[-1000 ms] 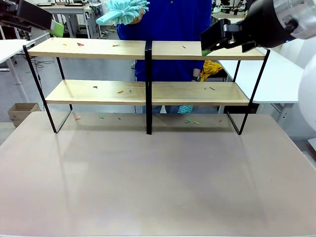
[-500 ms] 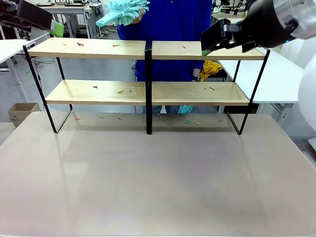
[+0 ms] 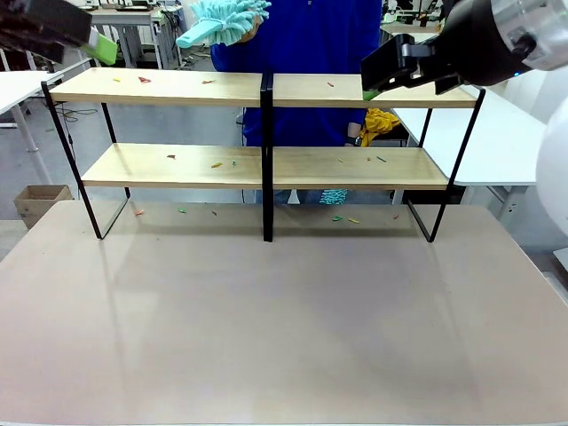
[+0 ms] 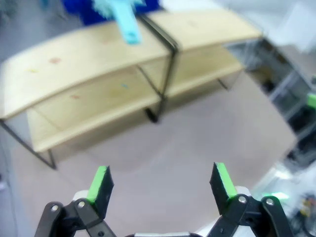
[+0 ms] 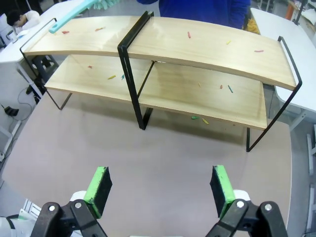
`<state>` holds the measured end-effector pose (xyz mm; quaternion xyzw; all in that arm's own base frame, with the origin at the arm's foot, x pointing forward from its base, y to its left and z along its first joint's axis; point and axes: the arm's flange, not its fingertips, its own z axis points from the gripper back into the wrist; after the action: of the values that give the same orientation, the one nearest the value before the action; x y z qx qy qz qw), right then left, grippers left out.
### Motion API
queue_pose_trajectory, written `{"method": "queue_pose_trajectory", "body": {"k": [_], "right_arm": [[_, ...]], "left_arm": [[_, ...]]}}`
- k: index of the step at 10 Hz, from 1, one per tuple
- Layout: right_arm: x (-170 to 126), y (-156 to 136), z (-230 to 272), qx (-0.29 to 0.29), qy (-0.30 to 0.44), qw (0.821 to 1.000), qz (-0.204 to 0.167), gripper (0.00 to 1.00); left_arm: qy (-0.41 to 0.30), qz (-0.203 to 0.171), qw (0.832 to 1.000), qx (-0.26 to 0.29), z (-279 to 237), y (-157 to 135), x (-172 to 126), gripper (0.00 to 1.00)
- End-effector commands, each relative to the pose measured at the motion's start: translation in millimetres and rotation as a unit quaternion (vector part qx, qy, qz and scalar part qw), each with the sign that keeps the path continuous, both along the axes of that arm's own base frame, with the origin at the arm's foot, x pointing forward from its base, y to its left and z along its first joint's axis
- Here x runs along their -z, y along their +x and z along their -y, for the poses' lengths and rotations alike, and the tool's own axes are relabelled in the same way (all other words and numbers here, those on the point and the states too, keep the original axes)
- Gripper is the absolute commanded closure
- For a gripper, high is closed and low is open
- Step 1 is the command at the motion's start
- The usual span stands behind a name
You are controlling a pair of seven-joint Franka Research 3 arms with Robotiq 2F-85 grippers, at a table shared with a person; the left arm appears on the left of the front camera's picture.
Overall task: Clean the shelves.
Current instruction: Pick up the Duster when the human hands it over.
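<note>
the beige-brown tabletop [image 3: 284,337] spreads across the near part of the front view. at its far edge stand the shelves [image 3: 177,87]: two long light-wood boards, one over the other, in a thin black frame with a black post at the middle. behind them a person [image 3: 311,35] in a blue top stands at the far side. white tables [image 3: 506,133] flank the scene, and a cardboard box [image 3: 35,202] sits on the floor to the left.

the left gripper [image 4: 163,182] hangs high over the tabletop, off the shelves' left end, jaws spread wide with nothing between the green pads. the right gripper [image 5: 160,185] is likewise wide open and empty, up near the right end of the top board and looking down on both tiers.

a teal duster [image 3: 222,19] is held up above the left half of the top board, handle pointing toward the robot's left; the left wrist view is blurred, so whether it touches the wood is hard to say.

small coloured scraps [image 3: 144,80] lie scattered on both boards, and a few more on the tabletop under the rack.
</note>
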<state>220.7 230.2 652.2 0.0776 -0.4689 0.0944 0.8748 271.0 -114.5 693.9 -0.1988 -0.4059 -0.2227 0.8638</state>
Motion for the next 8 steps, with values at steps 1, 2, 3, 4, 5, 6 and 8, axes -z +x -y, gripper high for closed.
{"method": "queue_pose_trajectory", "body": {"k": [1, 2, 3, 4, 5, 6, 8], "right_arm": [[0, 1, 1, 0.003, 0.0, 1.0, 0.0, 0.0], [0, 1, 1, 0.003, 0.0, 1.0, 0.0, 0.0], [0, 1, 1, 0.003, 0.0, 1.0, 0.0, 0.0], [0, 1, 1, 0.003, 0.0, 1.0, 0.0, 0.0], [0, 1, 1, 0.003, 0.0, 1.0, 0.0, 0.0], [0, 1, 1, 0.003, 0.0, 1.0, 0.0, 0.0], [0, 1, 1, 0.003, 0.0, 1.0, 0.0, 0.0]], "left_arm": [[-0.093, -0.225, 0.966, 0.085, -17, 48, -36, 0.0], [-0.149, -0.325, 0.924, 0.136, -23, 78, -31, 0.0], [-0.214, -0.401, 0.87, 0.192, -33, 103, -19, 0.0], [-0.238, -0.415, 0.87, 0.122, -40, 103, -16, 0.0], [-0.135, -0.161, 0.971, 0.118, -20, 68, -21, 0.0], [-0.135, -0.161, 0.971, 0.118, -20, 68, -21, 0.0], [-0.186, -0.247, 0.927, 0.211, -35, 94, -12, 0.0]]}}
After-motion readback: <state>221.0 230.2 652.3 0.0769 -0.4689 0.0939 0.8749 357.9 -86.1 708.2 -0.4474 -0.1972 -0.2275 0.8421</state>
